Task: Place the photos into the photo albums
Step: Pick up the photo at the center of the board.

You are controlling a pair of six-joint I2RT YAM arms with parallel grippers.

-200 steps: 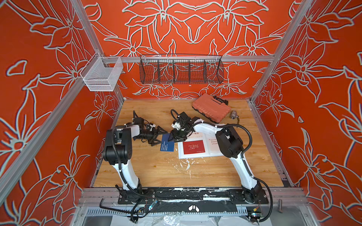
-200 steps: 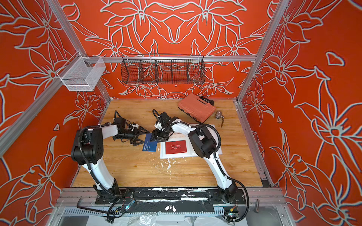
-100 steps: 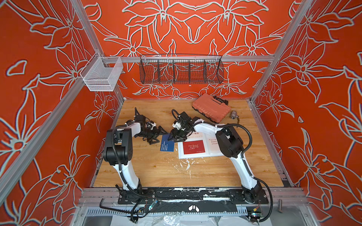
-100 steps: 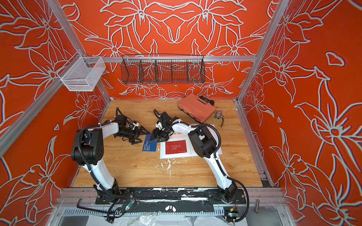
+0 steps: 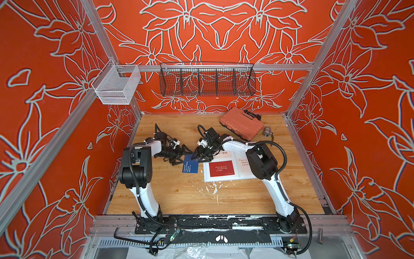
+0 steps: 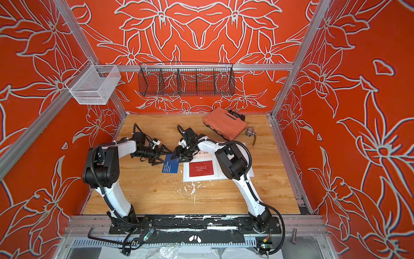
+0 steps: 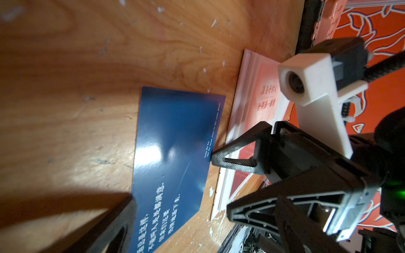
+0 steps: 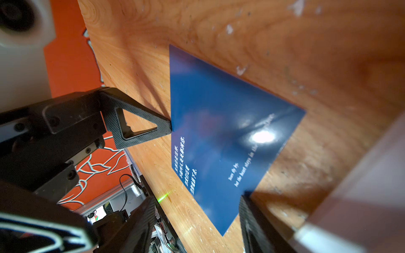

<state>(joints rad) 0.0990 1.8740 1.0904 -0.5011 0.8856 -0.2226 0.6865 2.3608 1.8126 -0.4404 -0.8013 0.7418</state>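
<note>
A navy blue photo (image 5: 190,164) (image 6: 170,167) lies flat on the wooden table, just left of the open white photo album (image 5: 207,178) (image 6: 187,178). A dark red photo (image 5: 221,168) rests on the album's left page. My left gripper (image 5: 184,157) is open at the blue photo's left edge, one finger (image 8: 140,127) touching that edge. My right gripper (image 5: 198,158) is open low over the photo's far right corner, one finger (image 7: 236,157) against the photo's edge beside the album (image 7: 245,98). In both wrist views the blue photo (image 7: 175,142) (image 8: 219,131) lies flat, held by neither gripper.
An orange ribbed case (image 5: 240,124) and a small metal valve (image 5: 267,131) sit at the back right. A black wire basket (image 5: 207,79) and a white mesh basket (image 5: 116,86) hang on the walls. White flecks (image 5: 212,188) dot the table before the album.
My left gripper has shifted slightly right, toward the blue photo's edge. The right arm has shifted slightly, and the blue photo has slid slightly left; the album and the red photo have stayed put.
</note>
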